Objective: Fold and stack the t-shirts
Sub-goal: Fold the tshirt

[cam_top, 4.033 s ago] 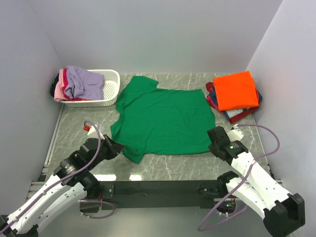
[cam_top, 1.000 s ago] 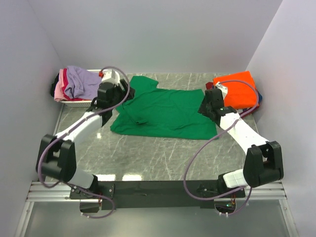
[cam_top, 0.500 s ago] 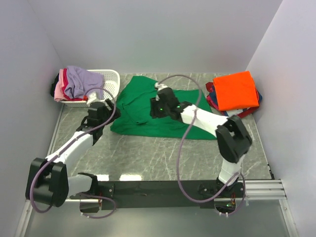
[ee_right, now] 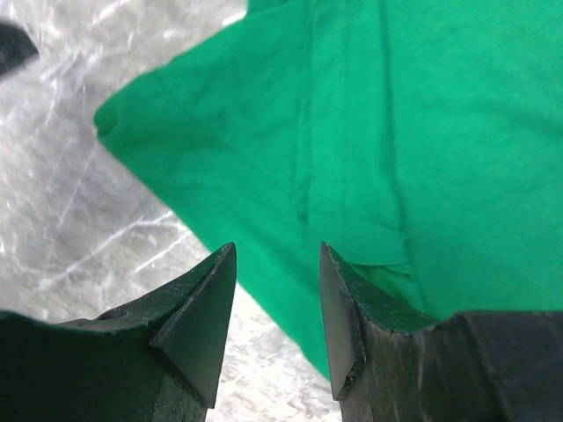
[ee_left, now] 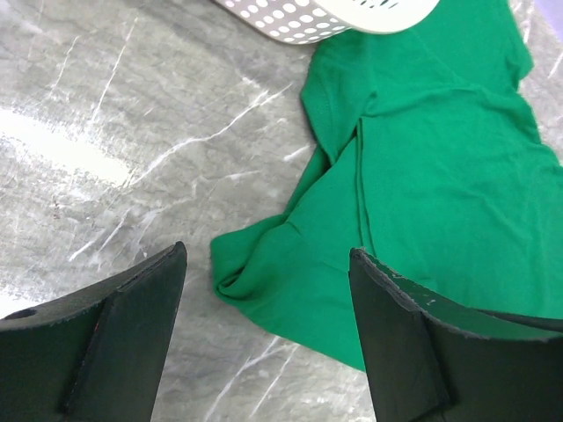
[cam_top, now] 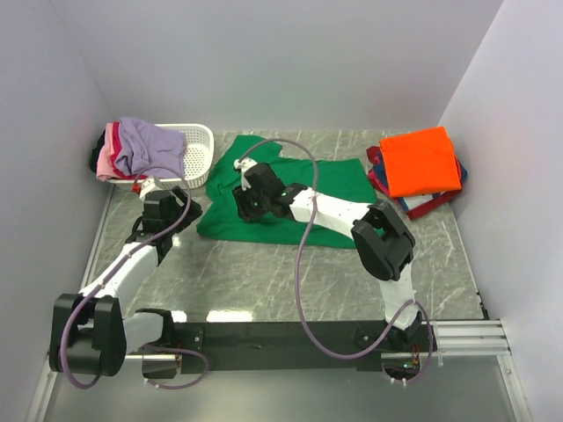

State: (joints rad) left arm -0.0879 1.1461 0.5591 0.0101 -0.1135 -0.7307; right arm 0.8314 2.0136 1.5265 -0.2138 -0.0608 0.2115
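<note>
– Green shirt [cam_top: 339,185]: report position.

– It lies on the grey marble table [cam_top: 264,272], between the white basket [cam_top: 201,151] on the left and the orange shirt [cam_top: 420,160] on the right. One sleeve reaches up beside the basket's near corner. The shirt's near-left corner is bunched into a small rounded roll.

– Left gripper [ee_left: 266,264]: report state.

– The fingers are spread wide with nothing held between them. The gripper sits above the bunched near-left corner, at the edge where cloth meets bare table.

– Right gripper [cam_top: 246,204]: report state.

– The fingers are parted by a narrower gap and grip nothing. The arm reaches across the shirt from the right, which places the gripper over the shirt's left part. The wrist view shows a fold line running through the cloth below the fingers, with a small crease beside it. Contact between the fingertips and the cloth cannot be determined.

– Other shirts: report location.

– The orange shirt tops a stack at the far right of the table, with red and navy edges [cam_top: 422,204] showing underneath. A lavender shirt [cam_top: 145,145] and a pink shirt [cam_top: 106,163] are heaped over the basket's left end.
</note>
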